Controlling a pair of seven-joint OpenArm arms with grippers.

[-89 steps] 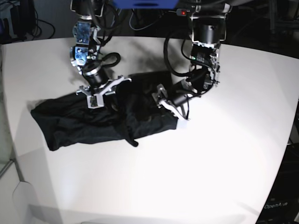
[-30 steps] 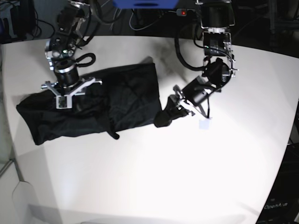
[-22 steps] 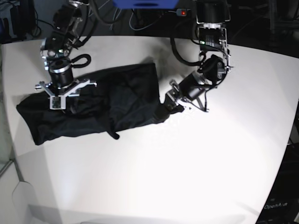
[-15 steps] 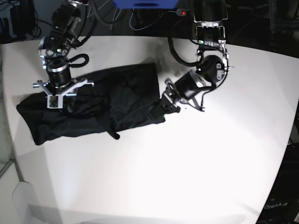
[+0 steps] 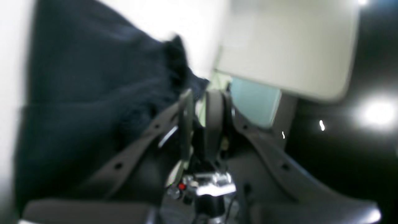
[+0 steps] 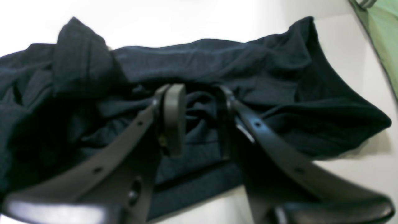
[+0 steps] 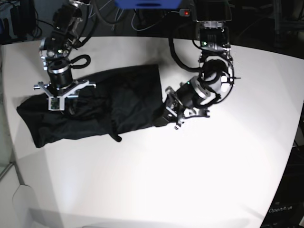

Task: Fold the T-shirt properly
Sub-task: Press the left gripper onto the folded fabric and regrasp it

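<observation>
Broad white rounded tabletop (image 7: 190, 180) brightly lit, dark room behind it, black cables (image 7: 142, 21) trailing beyond the far edge

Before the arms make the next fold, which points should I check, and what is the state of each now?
1. Left gripper grips the T-shirt: cannot tell; fingers nearly together, picture blurred.
2. Right gripper is ready to grasp: ok; fingers apart over the cloth.
3. Shirt lies flat: not ok; bunched and wrinkled.
4. Shirt is fully on the table: ok.
5. Sleeves located: cannot tell.
</observation>
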